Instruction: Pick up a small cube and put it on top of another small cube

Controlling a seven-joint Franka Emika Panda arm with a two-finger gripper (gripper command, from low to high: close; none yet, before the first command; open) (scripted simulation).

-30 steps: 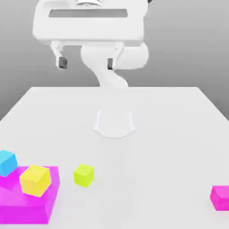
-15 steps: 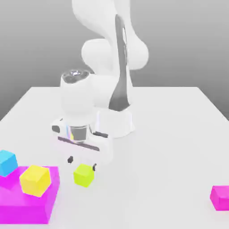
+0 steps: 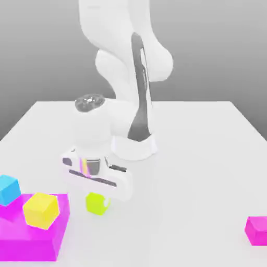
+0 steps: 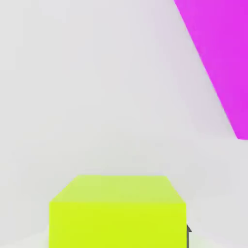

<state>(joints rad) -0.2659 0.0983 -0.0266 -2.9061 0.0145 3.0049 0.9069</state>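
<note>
In the exterior view, the end effector (image 3: 100,200) is down at the worktop (image 3: 182,182), clenched on the small lime-green cube (image 3: 95,204), which sits directly beneath the hand. To the exterior view's left of the end effector lies a magenta slab (image 3: 31,245), with a yellow cube (image 3: 41,210) tilted on it and a cyan cube (image 3: 7,190) farther out by its back edge. A pink block (image 3: 257,230) is well apart from the end effector, toward the exterior view's right. The arm's base (image 3: 134,147) stands behind the end effector. The worktop is smooth, plain and nearly white; beyond it is a grey backdrop, darker toward the worktop's far edge. In the hand view, the lime-green cube looms close, plain and sharp-edged, one face vivid yellow-green and another paler, with a dark sliver against its side. The slab's straight edge and corner show near the end effector, a faint magenta tint beside them.
</note>
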